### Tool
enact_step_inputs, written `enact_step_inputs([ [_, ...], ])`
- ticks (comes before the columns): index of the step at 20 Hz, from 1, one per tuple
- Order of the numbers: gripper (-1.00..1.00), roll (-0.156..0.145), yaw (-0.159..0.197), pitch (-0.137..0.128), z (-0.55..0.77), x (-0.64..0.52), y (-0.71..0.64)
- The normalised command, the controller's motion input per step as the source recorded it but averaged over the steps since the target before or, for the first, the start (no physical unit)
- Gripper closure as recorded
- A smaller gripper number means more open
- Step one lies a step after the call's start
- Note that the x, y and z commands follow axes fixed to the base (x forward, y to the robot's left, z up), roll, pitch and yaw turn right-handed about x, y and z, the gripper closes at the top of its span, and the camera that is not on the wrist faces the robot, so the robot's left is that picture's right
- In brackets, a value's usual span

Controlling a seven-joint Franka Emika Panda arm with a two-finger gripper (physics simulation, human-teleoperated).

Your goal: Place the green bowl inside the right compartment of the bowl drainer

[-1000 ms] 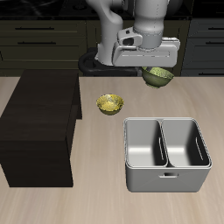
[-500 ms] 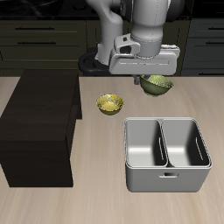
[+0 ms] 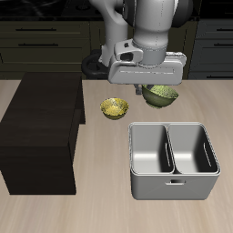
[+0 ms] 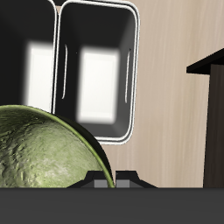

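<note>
The green bowl (image 3: 162, 95) hangs tilted above the table, held by its rim in my gripper (image 3: 149, 90), which is shut on it. It is just behind the back edge of the bowl drainer (image 3: 173, 189), a grey metal tub with two deep wells split by a central wall. In the wrist view the bowl's light-green inside fills much of the frame beside my gripper (image 4: 115, 180). Past it, both wells of the drainer (image 4: 134, 79) look empty.
A small yellow-gold bowl (image 3: 113, 108) sits on the table close behind the drainer's corner. A big dark-brown box (image 3: 41, 127) stands at the side of the table, and its corner (image 4: 214, 114) shows in the wrist view.
My gripper has carried the green bowl forward and lower, from farther back toward the drainer's back edge. Nothing else has moved.
</note>
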Motion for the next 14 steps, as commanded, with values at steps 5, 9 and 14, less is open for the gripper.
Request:
enact_step_inputs([
  [5,1.0,-0.005,0.007,-0.017,0.06,0.3,-0.08],
  [9,1.0,0.002,0.005,0.006,0.01,0.29,-0.09],
  [14,1.0,-0.008,0.004,-0.004,-0.02,0.27,-0.17],
])
